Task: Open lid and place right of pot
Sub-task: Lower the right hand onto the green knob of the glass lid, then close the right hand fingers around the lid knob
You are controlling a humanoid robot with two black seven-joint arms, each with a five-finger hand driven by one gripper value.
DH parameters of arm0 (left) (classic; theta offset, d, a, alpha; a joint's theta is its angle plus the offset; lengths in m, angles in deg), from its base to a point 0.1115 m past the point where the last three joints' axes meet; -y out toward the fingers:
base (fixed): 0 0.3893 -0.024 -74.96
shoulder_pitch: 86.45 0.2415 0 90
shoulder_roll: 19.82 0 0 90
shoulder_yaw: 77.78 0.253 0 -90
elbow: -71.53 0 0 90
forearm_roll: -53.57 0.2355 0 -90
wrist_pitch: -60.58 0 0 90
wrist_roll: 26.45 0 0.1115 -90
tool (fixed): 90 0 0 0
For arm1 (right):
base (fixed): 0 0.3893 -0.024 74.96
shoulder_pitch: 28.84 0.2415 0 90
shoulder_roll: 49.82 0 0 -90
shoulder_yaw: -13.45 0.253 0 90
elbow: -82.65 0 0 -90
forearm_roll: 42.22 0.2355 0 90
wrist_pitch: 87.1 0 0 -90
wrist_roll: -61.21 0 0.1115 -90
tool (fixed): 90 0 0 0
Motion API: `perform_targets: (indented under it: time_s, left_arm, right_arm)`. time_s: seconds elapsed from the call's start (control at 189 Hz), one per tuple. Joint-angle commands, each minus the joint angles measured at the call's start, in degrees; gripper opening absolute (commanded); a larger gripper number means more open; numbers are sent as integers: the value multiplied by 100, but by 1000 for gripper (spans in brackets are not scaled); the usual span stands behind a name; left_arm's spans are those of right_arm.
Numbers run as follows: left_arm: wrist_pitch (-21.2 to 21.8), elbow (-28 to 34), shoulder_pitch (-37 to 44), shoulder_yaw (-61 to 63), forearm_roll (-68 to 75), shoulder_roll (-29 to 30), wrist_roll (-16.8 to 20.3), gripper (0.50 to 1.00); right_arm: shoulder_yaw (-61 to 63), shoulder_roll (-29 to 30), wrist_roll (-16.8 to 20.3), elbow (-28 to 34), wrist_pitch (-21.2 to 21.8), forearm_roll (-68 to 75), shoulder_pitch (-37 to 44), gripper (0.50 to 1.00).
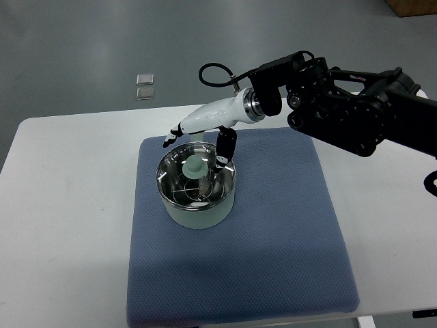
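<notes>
A pale green pot [196,213] stands on the blue mat [273,232], left of the mat's middle. Its glass lid [179,184] with a pale green knob [194,168] lies on the pot's rim. My right hand [198,140] reaches in from the right and hovers over the pot's far edge. Its fingers are spread, the long ones [172,137] pointing left past the rim, the thumb [224,147] hanging down just right of the knob. Nothing is held. The left arm does not show.
The mat lies on a white table [68,205]. The black right arm [355,113] crosses above the table's far right part. Two small clear packets [144,86] lie on the grey floor beyond the table.
</notes>
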Motion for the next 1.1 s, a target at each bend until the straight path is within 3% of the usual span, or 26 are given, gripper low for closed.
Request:
perform_targets:
  time_s: [0.0,0.364,0.597,1.093]
  left_arm:
    - [0,0,0,0,0,0,0,1000]
    - [0,0,0,0,0,0,0,1000]
    - [0,0,0,0,0,0,0,1000]
    - [0,0,0,0,0,0,0,1000]
  right_arm:
    - [-3,17,1,-37,-3,-67,-6,917]
    - [-47,17,1,-29,32,-76,-24,864]
    - [-47,17,-17,15,50,-67,-42,731]
    - [-29,34,-17,59,6,-59,-86,729]
